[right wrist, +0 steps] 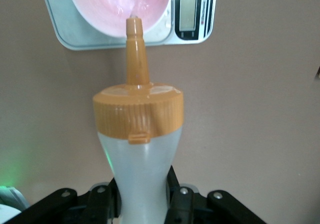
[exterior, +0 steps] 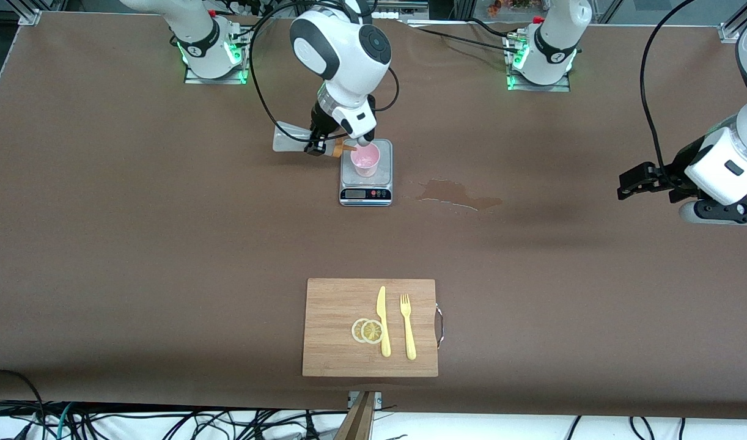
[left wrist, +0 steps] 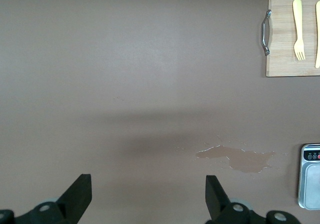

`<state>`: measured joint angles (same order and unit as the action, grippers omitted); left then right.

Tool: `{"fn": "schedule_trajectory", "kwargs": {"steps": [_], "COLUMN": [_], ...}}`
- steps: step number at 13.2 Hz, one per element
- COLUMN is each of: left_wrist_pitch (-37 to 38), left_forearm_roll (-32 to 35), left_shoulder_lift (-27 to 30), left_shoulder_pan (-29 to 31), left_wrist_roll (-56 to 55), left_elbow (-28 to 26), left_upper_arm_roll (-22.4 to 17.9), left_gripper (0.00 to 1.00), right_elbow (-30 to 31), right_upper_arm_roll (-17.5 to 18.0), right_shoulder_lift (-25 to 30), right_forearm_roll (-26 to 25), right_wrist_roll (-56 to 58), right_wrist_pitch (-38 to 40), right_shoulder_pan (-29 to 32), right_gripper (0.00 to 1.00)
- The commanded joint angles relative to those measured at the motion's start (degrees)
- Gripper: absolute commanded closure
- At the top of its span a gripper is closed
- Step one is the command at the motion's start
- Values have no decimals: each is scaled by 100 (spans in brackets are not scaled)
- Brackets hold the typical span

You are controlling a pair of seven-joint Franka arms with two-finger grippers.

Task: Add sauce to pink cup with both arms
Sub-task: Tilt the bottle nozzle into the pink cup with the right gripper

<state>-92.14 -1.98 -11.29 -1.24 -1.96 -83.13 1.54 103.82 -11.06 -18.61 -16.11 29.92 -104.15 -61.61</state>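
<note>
Tipping sauce [exterior: 291,140] nozzle at pink cup [exterior: 365,160] on scale [exterior: 365,183], right hand [exterior: 322,146] gripping.

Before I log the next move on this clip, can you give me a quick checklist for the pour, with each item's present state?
1. Right claw shut on the sauce bottle: ok.
2. Bottle tipped with its orange nozzle aimed over the pink cup: ok.
3. Cup upright on the grey scale: ok.
4. Sauce actually coming out of the nozzle: cannot tell.
5. Left claw open, waiting over bare table toward the left arm's end, well away from the cup: ok.
6. Table dry: not ok, a wet patch lies beside the scale.
</note>
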Motion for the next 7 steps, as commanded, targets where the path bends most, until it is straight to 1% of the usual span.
{"fn": "schedule_trajectory", "kwargs": {"steps": [1, 3, 4, 5, 6, 7], "left_wrist_pitch": [100, 100, 100, 100, 100, 100], "left_forearm_roll": [-57, -57, -57, -57, -57, -57], "left_shoulder_lift": [-23, -23, -23, -23, -23, -23], "left_shoulder_pan": [45, 45, 45, 45, 45, 45], "left_wrist_roll": [108, 108, 108, 108, 108, 108], "left_elbow": [104, 104, 95, 95, 104, 104], "left_upper_arm_roll": [13, 13, 13, 13, 13, 13], "left_gripper": [0, 0, 0, 0, 0, 0], "right_elbow": [462, 875, 1156, 1454, 1649, 1703], "right_upper_arm_roll": [-63, -159, -186, -299, -387, -397], "right_shoulder_lift": [418, 673, 831, 998, 1121, 1166], "right_forearm_roll": [152, 335, 345, 345, 371, 511], "right_wrist_roll": [-30, -22, -22, -13, -4, 13], "right_wrist_pitch": [-446, -868, -1166, -1517, -1773, -1845], "right_shoulder_pan": [0, 9, 9, 9, 9, 9], "right_gripper": [84, 84, 84, 84, 84, 84]}}
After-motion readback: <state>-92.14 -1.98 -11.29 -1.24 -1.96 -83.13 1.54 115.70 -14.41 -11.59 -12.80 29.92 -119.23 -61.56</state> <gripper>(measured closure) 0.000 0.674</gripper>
